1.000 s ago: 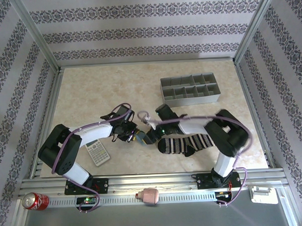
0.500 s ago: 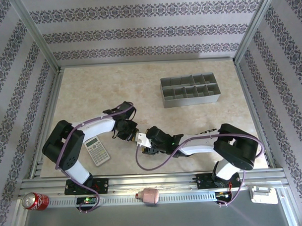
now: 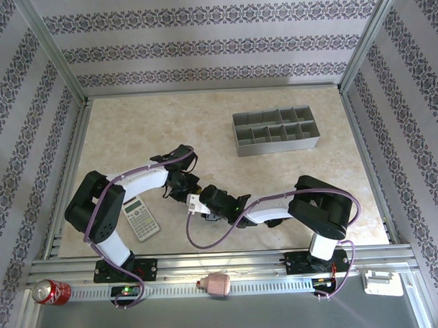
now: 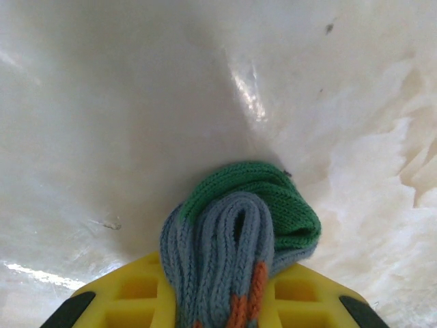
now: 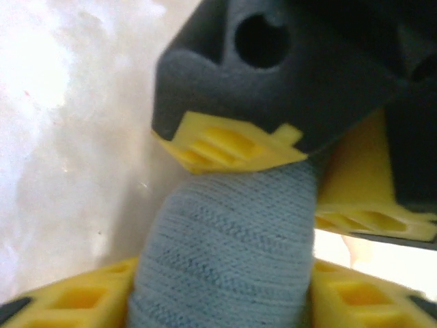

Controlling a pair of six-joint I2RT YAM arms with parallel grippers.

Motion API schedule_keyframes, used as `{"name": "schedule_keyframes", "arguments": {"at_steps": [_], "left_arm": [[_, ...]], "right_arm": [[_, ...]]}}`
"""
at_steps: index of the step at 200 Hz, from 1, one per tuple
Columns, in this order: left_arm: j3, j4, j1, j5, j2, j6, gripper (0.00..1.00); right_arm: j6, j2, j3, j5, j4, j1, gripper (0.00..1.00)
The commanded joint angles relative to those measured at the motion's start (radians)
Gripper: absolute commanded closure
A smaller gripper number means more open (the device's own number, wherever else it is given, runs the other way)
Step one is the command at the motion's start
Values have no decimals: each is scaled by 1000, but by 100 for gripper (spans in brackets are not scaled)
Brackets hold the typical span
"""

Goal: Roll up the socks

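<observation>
Left gripper [image 4: 218,301] is pinching the blue-grey sock [image 4: 235,225] tight, near the worktop's [image 3: 160,130] front edge, left of centre. Right gripper [image 5: 222,301] straddles that same sock; clamped or loose, can't tell.

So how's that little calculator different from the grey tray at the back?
The calculator is small and flat; the tray is much larger, with raised walls. The calculator shows a screen and keys; the tray is split into compartments that look empty. The calculator lies skewed at the table's near left; the tray sits far right. Both are grey and rest on the table, untouched.
</observation>
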Motion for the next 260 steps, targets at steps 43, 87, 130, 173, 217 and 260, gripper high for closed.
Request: {"name": "schedule_keyframes", "arguments": {"at_steps": [43,87,130,173,217,260], "left_arm": [[-31,-39,48,-50,-20,19,70],[-22,12,125,-180,-212,45,29],[-38,14,170,-244,-315,74,22],[-50,102,156,-200,-339,135,22],[-98,306,104,-93,-336,190,25],[-157,483,41,-38,-280,86,25]], "right_arm": [[104,7,21,-1,-97,-35,95],[244,-53,21,-106,-220,-98,100],[370,-97,44,-214,-363,-174,100],[505,-131,131,-303,-524,-249,100],[610,-120,232,-380,-665,-283,100],[672,-106,298,-441,-714,-315,100]]}}
